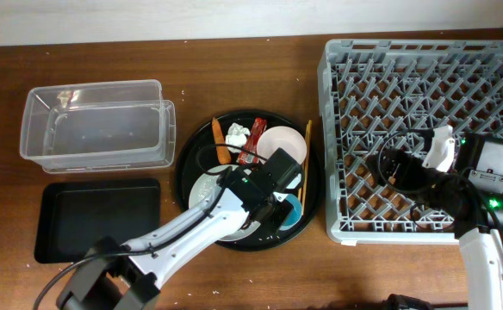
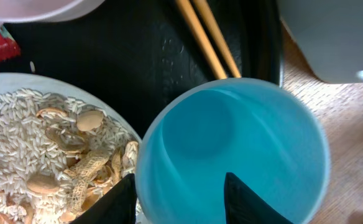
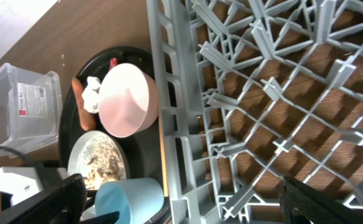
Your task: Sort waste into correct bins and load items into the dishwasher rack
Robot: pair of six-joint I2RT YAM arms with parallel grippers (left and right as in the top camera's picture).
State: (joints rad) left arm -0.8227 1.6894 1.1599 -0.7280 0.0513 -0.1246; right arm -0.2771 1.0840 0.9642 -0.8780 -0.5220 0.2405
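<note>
Likely loading step: left claw point(image 2: 178, 186) open astride light-blue cup point(image 2: 243, 143) rim, unclamped. Next: close, lift, carry right into dishwasher rack point(image 1: 424, 129). Right claw point(image 3: 183, 186) open, empty.

Bright, even light comes from above. The overhead view is sharp; the wall strip point(image 1: 148, 17) at twelve o'clock is washed out, and a soft shadow edges the dishwasher rack point(image 1: 331, 138) at six o'clock. In the left wrist view the light-blue cup point(image 2: 243, 143) is slightly soft, the grey shape point(image 2: 330, 37) at one o'clock blurred. The right wrist view is crisp.
</note>
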